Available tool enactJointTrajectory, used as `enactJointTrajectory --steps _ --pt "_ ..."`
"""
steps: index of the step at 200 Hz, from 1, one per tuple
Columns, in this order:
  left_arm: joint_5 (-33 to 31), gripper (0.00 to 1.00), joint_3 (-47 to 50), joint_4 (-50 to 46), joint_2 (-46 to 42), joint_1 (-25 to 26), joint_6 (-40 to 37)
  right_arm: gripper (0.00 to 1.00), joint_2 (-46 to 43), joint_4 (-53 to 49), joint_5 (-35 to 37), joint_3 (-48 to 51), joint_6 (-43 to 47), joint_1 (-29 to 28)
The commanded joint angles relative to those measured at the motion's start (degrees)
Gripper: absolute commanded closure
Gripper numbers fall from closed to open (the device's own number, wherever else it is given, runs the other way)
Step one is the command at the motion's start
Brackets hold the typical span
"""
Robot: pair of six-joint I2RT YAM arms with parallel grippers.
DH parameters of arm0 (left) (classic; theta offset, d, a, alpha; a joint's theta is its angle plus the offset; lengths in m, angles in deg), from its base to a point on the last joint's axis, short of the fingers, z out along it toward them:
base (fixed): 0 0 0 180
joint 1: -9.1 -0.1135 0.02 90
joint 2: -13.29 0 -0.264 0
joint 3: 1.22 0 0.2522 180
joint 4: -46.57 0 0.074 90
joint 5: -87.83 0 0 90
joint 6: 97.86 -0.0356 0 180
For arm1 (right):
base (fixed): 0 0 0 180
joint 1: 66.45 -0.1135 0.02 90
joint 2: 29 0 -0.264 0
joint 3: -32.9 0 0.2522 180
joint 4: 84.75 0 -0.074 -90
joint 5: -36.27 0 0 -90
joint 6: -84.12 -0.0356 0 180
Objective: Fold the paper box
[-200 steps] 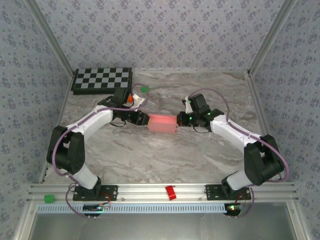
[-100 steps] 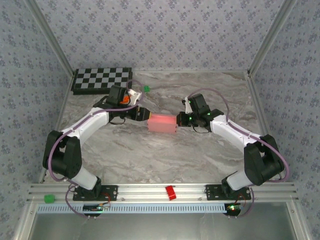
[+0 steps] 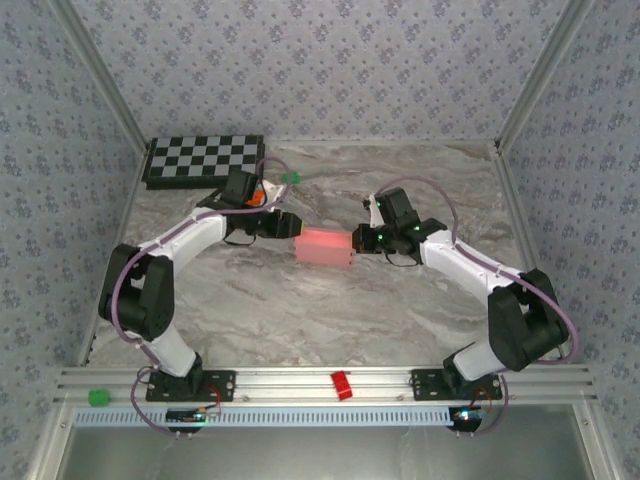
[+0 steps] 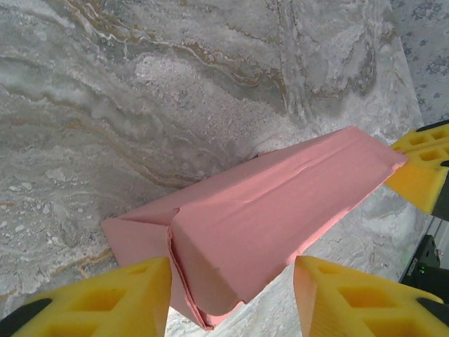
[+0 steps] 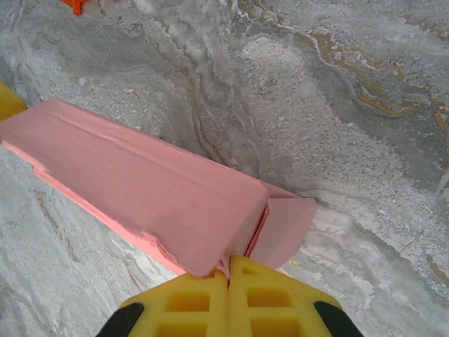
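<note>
Straddles 9 o'clock end of paper box, left gripper spread. Meets 3 o'clock end, right gripper pressed together.

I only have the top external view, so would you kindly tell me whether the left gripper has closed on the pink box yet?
Observer: No. The left wrist view shows the left gripper open, its yellow fingers either side of one end of the paper box.
Operator: Thank you. And the right gripper?
Observer: The right wrist view shows the right gripper shut, its pads pressed together at the box's other end. I cannot tell whether card is pinched.
Operator: Is that end fully folded?
Observer: Not quite: a small flap juts out from that end, low over the table.
</note>
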Motion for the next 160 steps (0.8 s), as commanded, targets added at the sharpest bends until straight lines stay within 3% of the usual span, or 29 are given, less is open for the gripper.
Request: enactJointTrajectory --steps 1,29,69,160 --pt "-0.2 0.52 -1.1 -1.6 0.4 -0.3 0.2 0.84 -0.7 -2.5 0.0 0.2 0.3 -0.6" --pt "-0.3 0.53 -0.4 -1.2 0.5 -0.2 0.5 0.71 -2.7 -1.8 0.0 0.4 0.4 -0.6" --pt "-0.3 0.54 0.0 -0.5 0.5 -0.2 1.1 0.60 -4.5 0.1 -0.9 0.5 0.2 -0.1" --pt "-0.2 0.54 0.6 -0.7 0.5 -0.2 0.9 0.59 -0.2 1.7 -3.3 -1.9 -2.6 2.8"
